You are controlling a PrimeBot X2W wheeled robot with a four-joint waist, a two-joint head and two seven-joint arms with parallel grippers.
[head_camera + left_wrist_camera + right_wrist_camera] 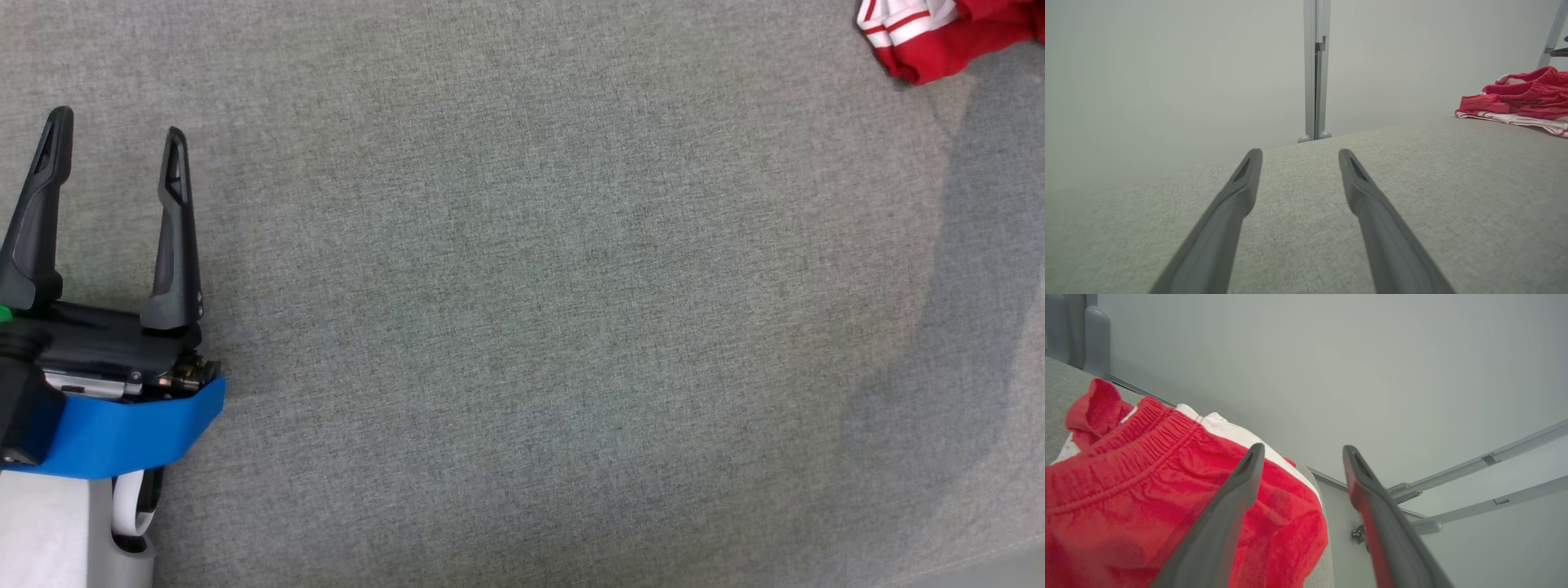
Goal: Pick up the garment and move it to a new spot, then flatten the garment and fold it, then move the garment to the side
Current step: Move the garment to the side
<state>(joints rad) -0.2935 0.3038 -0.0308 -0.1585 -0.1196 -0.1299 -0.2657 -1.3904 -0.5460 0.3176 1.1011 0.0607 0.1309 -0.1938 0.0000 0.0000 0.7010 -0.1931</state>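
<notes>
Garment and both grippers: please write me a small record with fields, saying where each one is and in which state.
garment: red with white stripes, rumpled, at the far right of the surface, near its edge
surface: grey woven cloth
left gripper: fingers apart, holding nothing, at the near left, far from the garment
right gripper: fingers apart, close over the garment, not gripping it

PLACE: a test lab or robot work cell | SHOWN BY: plain pale partition walls (1167, 61); grey cloth-covered counter (522, 327); bare aluminium frame post (1315, 69) at its edge; slanted metal rails (1494, 457)
</notes>
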